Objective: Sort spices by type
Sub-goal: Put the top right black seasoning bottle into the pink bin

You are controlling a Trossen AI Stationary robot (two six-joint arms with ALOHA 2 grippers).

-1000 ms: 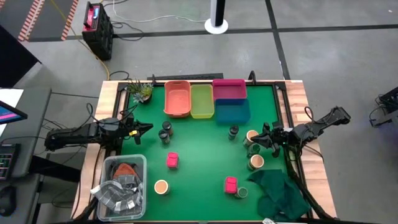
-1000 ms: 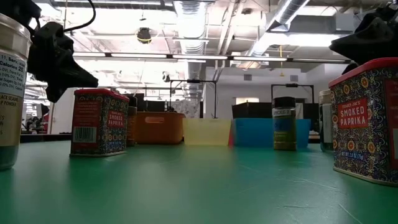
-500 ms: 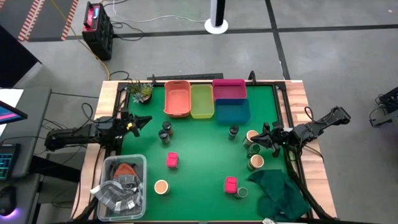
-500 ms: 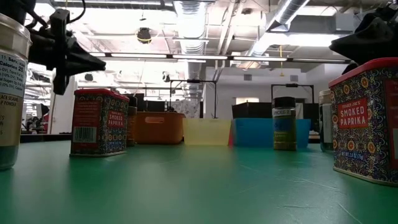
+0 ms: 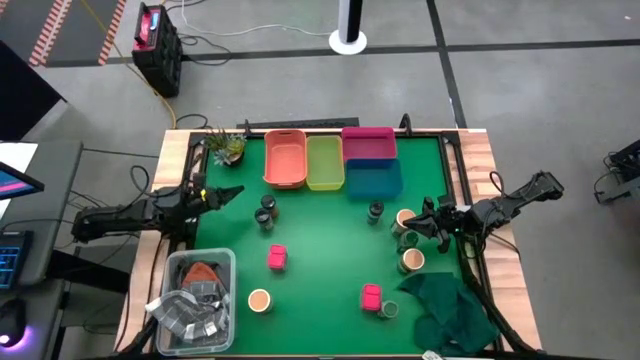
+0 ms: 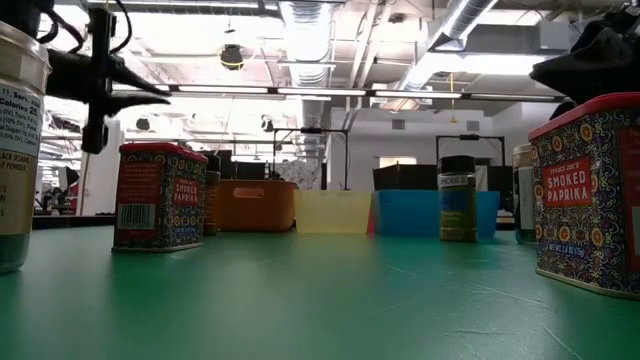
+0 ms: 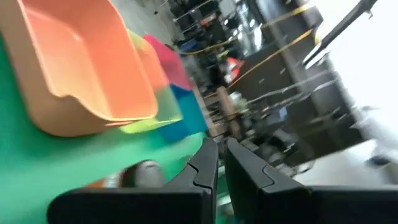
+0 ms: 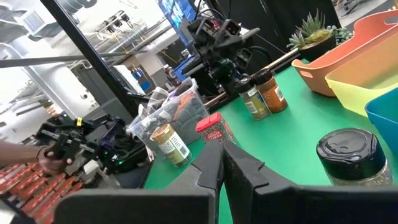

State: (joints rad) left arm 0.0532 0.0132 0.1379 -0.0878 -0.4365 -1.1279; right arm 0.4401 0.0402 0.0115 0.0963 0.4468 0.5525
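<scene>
The spices stand scattered on the green table. Two dark-capped jars (image 5: 265, 212) stand near the left, and a third (image 5: 375, 212) stands before the blue bin. Pink boxes (image 5: 277, 257) (image 5: 371, 296) and a tan-topped jar (image 5: 259, 300) stand nearer the front. Two tan-topped jars (image 5: 405, 218) (image 5: 412, 261) stand at the right, and a green-capped jar (image 5: 388, 310) stands by the cloth. My left gripper (image 5: 234, 190) hovers shut, left of the dark-capped pair (image 7: 140, 174). My right gripper (image 5: 420, 220) is slightly open and empty beside the right tan-topped jars.
Orange (image 5: 285, 158), yellow-green (image 5: 325, 162), pink (image 5: 368, 143) and blue (image 5: 373, 178) bins line the far edge. A potted plant (image 5: 228, 147) stands at the far left corner. A clear tub (image 5: 195, 300) sits near left, and a dark green cloth (image 5: 445, 310) lies near right.
My left gripper has risen, moved a little toward the table's far edge and tipped from pointing downward to nearly level. The right arm and the spices have kept still.
</scene>
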